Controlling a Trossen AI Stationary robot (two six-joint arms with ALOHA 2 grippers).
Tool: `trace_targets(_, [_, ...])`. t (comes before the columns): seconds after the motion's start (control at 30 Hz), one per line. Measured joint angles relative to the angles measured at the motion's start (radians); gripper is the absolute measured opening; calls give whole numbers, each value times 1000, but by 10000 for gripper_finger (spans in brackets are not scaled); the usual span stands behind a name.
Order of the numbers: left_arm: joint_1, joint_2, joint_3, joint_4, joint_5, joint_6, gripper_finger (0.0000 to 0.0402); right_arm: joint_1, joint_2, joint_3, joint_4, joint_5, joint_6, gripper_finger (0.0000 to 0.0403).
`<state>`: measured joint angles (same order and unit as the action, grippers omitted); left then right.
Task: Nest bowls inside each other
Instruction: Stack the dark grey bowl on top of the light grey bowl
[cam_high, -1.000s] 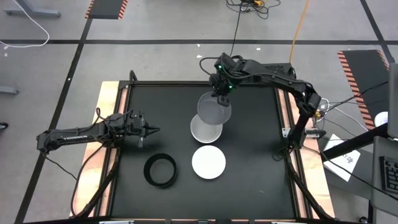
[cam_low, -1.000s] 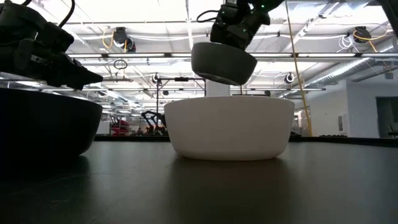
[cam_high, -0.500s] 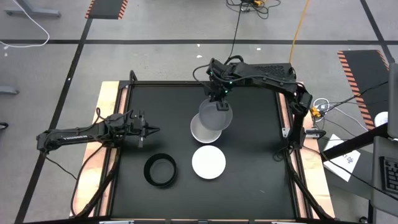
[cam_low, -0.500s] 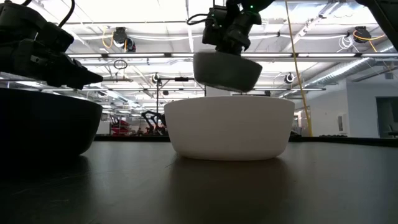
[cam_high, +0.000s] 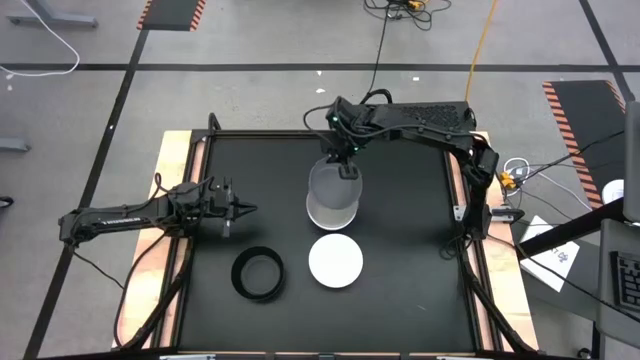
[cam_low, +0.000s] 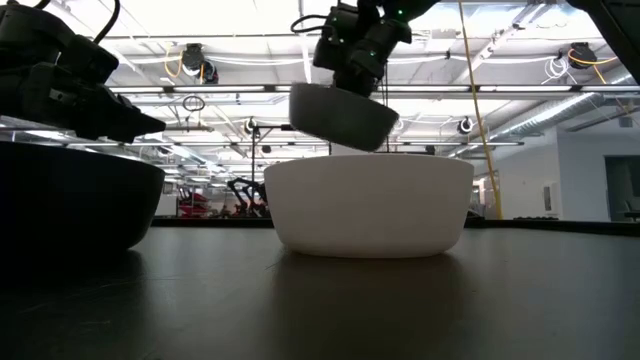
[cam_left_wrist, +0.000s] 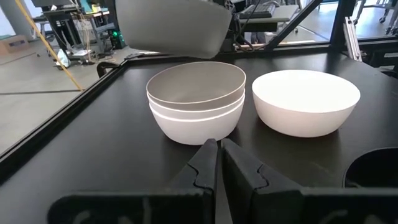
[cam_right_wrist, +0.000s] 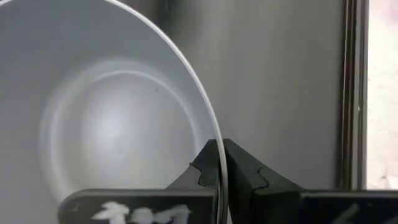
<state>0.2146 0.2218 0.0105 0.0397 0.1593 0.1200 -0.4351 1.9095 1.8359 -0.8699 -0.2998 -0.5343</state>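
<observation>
Right gripper pinches the rim of a round grey plastic bowl, held tilted above the stacked white and grey bowls mid-bench. Left gripper, fingers closed and empty, waits near the bench's left edge.

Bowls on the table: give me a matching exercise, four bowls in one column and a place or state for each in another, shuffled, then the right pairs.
Column one:
1. grey bowl
2. black bowl
3. single white bowl
4. stacked bowls

Column two:
A. standing alone beside the black one
B. clamped by its rim in the right gripper, tilted in the air
C. nearest the idle left gripper
D. already nested, under the lifted bowl

Pairs: 1-B, 2-C, 3-A, 4-D
</observation>
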Motion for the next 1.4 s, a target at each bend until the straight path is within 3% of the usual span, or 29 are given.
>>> trace_targets(0.27, [0,0,0,-4,0,-2,26,2,0,0,145,-31,277,0])
trace_targets(0.57, [0,0,0,-4,0,-1,26,3,0,0,95,-45,464,0])
trace_targets(0.93, [0,0,0,-4,0,-1,26,29,0,-1,-25,-41,497,0])
trace_targets(1.4, [0,0,0,-5,1,-5,26,47,64,-1,-95,40,534,0])
